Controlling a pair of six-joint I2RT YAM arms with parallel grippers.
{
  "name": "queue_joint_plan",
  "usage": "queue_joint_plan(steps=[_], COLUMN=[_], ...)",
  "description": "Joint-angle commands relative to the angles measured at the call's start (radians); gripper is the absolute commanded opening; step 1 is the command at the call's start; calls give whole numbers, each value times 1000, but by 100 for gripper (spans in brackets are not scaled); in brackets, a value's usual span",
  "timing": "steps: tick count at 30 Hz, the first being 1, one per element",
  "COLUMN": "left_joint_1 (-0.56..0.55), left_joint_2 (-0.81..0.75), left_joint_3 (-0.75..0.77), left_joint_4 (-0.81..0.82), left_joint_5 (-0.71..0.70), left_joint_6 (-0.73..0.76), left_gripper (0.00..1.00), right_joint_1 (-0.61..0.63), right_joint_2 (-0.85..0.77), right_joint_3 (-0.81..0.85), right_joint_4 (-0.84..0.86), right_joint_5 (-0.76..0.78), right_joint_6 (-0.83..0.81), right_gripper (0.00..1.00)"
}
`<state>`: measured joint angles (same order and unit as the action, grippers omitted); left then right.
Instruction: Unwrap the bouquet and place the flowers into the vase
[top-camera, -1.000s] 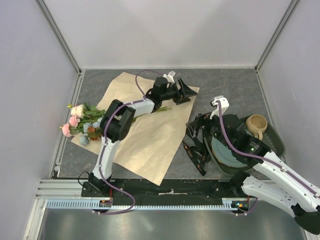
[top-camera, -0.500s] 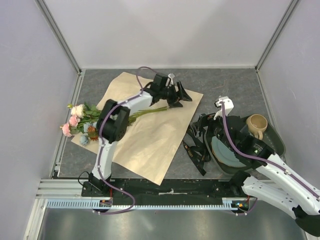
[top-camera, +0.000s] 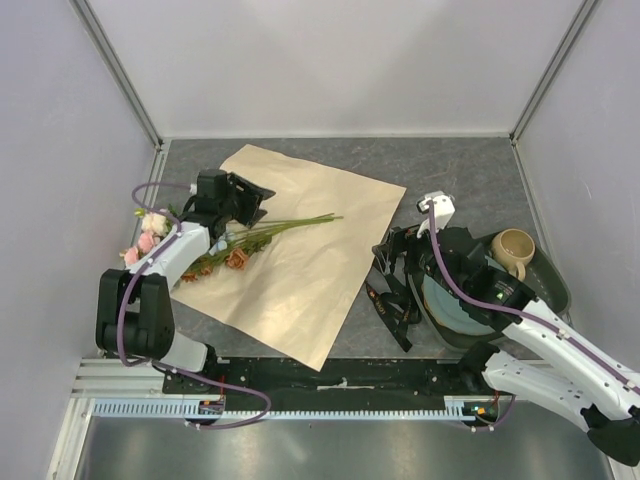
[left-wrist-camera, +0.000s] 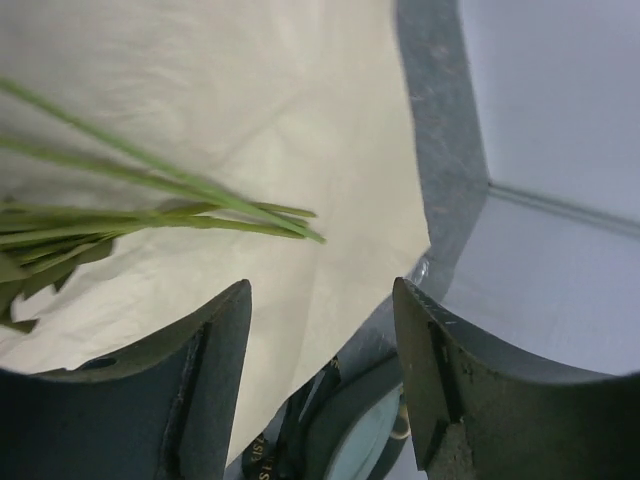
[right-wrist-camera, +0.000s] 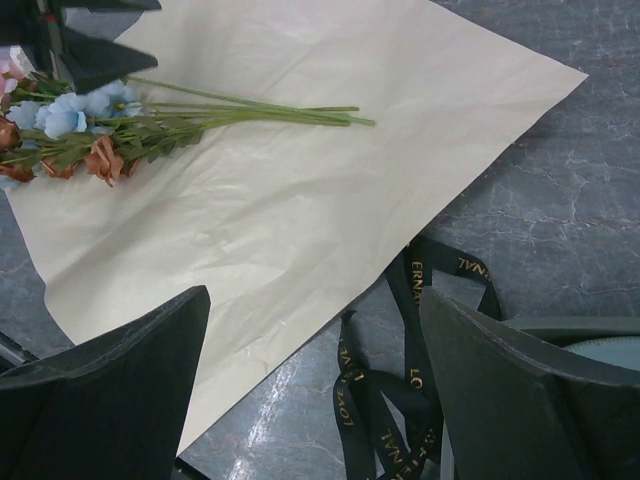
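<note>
Bright, even light — soft shadows, blurry foreground.

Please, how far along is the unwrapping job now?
Done: ribbon off, lying beside the opened paper. In hand: nothing; the left hand hovers open by the flowers lying on the paper. Left: grasp the flowers and put them into the vase, not seen here.

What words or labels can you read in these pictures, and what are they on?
"LOVE": gold letters on the black ribbon, right wrist view.
"ERNAL": same ribbon, start hidden by a fold, perhaps ETERNAL.
Ribbon lettering in the other two views: too small or blurred to read.
No other text shows.
</note>
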<state>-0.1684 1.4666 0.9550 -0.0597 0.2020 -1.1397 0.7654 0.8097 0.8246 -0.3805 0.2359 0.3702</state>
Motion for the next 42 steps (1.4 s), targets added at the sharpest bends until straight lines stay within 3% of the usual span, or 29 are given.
queue_joint_plan(steps=[1,8,20,25,42], left_joint_1=[40,47,87,109,112], left_joint_2=[20,44,144,184,305], left_joint_3=[-36,-50,-33,-10,48], left_joint_4=[12,-89,-100,-118,-140], left_joint_5=[-84,-256,-375,-360,-423], left_joint_6=[-274,-463,-517,-519,-502], left_gripper=[66,60,45,40,33], right_joint_1=[-1,-2,-2,-2,0], right_joint_2=[-18,-47,-63,-64,-49], right_joint_3=[7,-5,-1,-2,5], right_joint_4=[41,22,3,-4,-5], right_joint_5=[-12,-4,20,32,40], right_joint_6=[4,15,-7,-16,-27], right_gripper=[93,93,93,93,93])
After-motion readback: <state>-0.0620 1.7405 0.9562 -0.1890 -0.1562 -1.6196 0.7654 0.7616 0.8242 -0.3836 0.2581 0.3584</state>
